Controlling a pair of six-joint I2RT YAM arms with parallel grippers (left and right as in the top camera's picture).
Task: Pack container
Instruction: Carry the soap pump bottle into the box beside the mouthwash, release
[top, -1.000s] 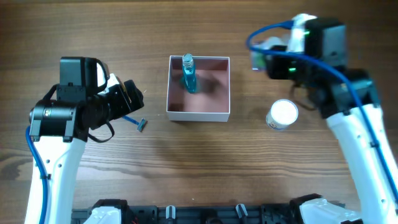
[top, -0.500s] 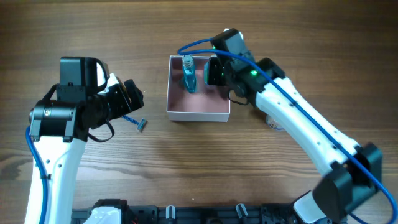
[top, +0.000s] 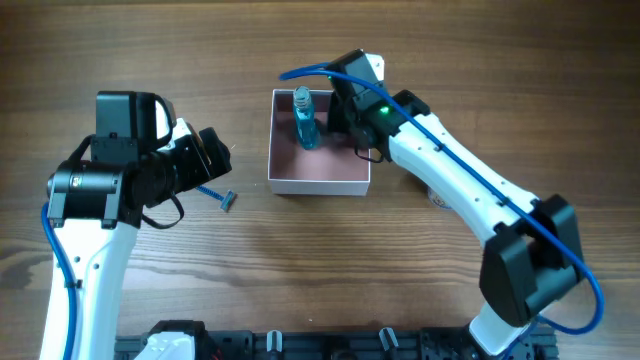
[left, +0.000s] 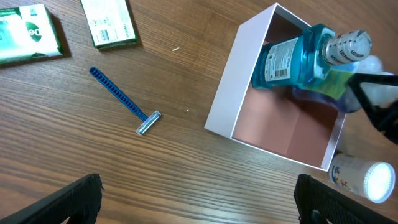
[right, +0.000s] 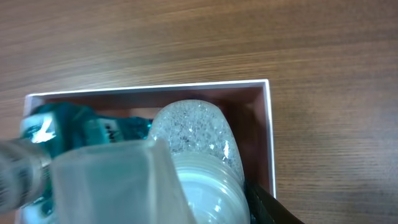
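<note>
Right gripper (right: 186, 183) clamped on clear bottle (right: 189, 134), held over container (right: 149, 90) at frame centre, left gripper (left: 199, 202) parted at left side.

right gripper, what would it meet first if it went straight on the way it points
Likely the container floor beside the blue bottle; the clear bottle in the right gripper would touch first. Depth unclear.

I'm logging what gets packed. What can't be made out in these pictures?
- Clear bottle: right wrist view, too close and blurred; label unseen.
- Packets: left wrist view, cut by the top and left edges; print too small.
- Jar: overhead, nearly all under the right arm.
- Container floor: overhead, partly covered by that arm and the blue bottle.
</note>
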